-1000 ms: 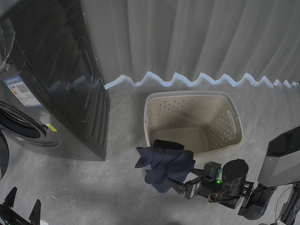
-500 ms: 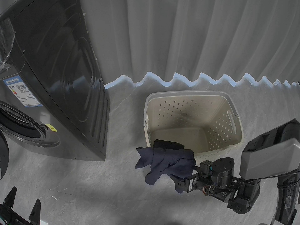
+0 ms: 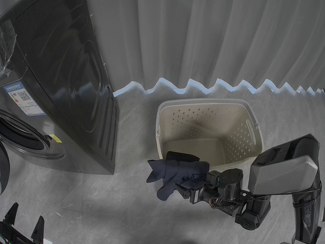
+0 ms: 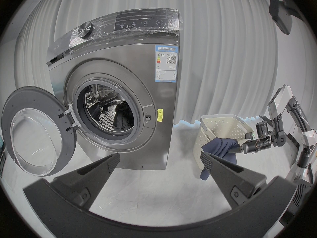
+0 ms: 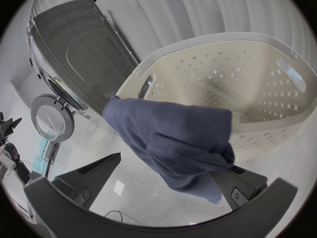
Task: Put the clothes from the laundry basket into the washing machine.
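A dark blue garment (image 3: 176,175) hangs over the near rim of the beige laundry basket (image 3: 203,101), with a black piece of cloth (image 3: 181,156) just behind it on the rim. My right gripper (image 3: 182,187) is open, pressed against the garment's lower right side; in the right wrist view the garment (image 5: 178,139) lies between the fingers and covers one fingertip. My left gripper (image 3: 24,221) is open and low by the washing machine (image 3: 67,78). The left wrist view faces the drum (image 4: 109,111), whose door (image 4: 33,133) is swung wide. Dark clothes (image 4: 122,118) lie inside the drum.
A white curtain (image 3: 210,34) closes off the back. Bare grey floor (image 3: 128,194) lies between the machine and the basket. The basket (image 5: 214,40) stands just right of the machine's side panel.
My right arm has moved down and a little left against the hanging garment. The garment's top stays on the basket rim. The left gripper has not moved.
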